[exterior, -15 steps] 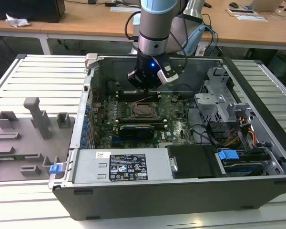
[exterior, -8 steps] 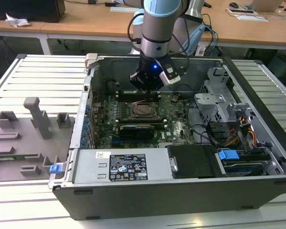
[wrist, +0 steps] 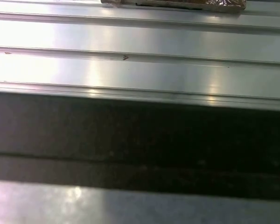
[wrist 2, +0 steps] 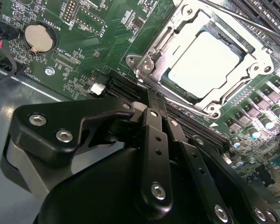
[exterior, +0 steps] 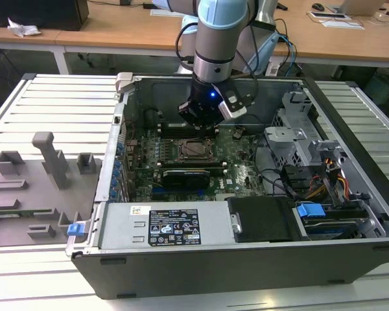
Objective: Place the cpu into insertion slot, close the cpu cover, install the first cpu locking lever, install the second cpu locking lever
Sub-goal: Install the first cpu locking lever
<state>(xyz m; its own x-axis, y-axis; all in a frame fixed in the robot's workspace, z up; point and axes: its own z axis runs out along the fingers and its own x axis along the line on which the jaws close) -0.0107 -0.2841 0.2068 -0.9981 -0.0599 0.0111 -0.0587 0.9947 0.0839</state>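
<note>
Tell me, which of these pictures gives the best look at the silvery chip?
The second wrist view: there the cpu sits large and bright in its socket, framed by the cpu cover. In the exterior view it is a small pale square below the gripper. The first wrist view faces ribbed metal.

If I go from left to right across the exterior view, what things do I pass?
Grey plastic holders → blue clip → cpu in the insertion slot, under the gripper → grey drive cage → blue connector.

Pale matt metal cpu (wrist 2: 203,63), shiny silvery metal cpu cover (wrist 2: 233,86), matt black gripper (wrist 2: 151,100), ribbed brushed-metal table (exterior: 52,107)
</note>
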